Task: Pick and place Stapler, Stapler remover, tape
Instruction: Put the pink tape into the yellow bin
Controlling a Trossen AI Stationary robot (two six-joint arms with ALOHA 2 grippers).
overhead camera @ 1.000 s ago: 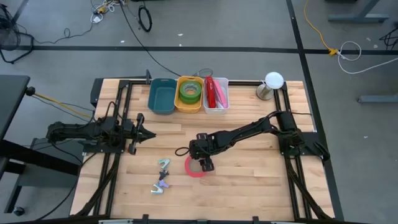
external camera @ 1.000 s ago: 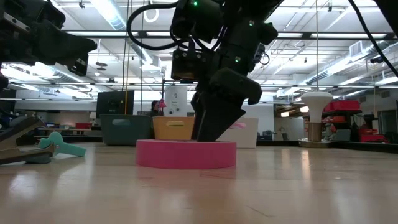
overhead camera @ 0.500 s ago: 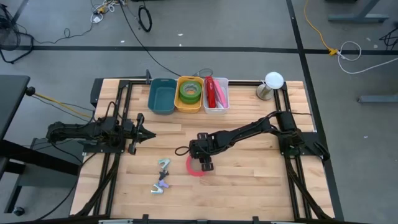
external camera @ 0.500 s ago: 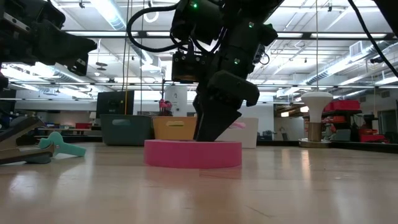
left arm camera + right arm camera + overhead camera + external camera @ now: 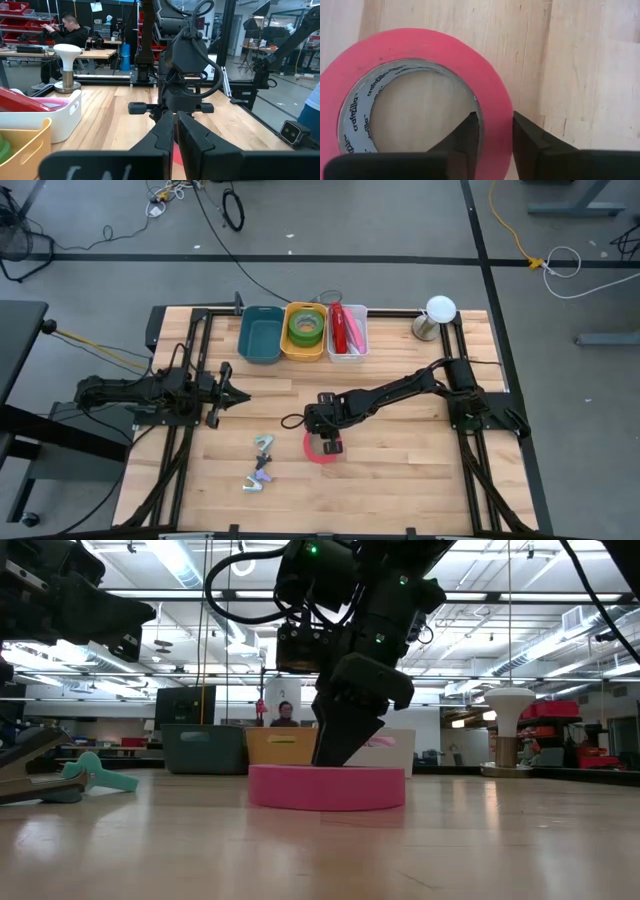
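Tape rolls, two. One flat pink ring-shaped tape roll (image 5: 318,451) with a grey inner core lies on the light wooden slatted table (image 5: 400,470), mid-table toward the front edge. One flat green ring-shaped tape roll (image 5: 305,327) sits in the yellow plastic bin (image 5: 304,350), the middle bin.

Bins, three, in a touching row at the table's far edge: teal plastic bin (image 5: 260,337), yellow, and white plastic bin (image 5: 347,352). The white bin holds a red object (image 5: 344,327), too small to identify.

Small tools, two: near the pink roll's left, a pale green clawed item (image 5: 264,444) and a silver-and-purple item (image 5: 255,478); details unclear.

Grippers, two. The right gripper (image 5: 495,131) straddles the pink roll's wall, one finger inside the hole, one outside, jaws narrow and pinching it. The left gripper (image 5: 240,396) waits at the table's left, fingers together and holding nothing.

One white mushroom-shaped lamp (image 5: 438,314) stands at the far right corner.
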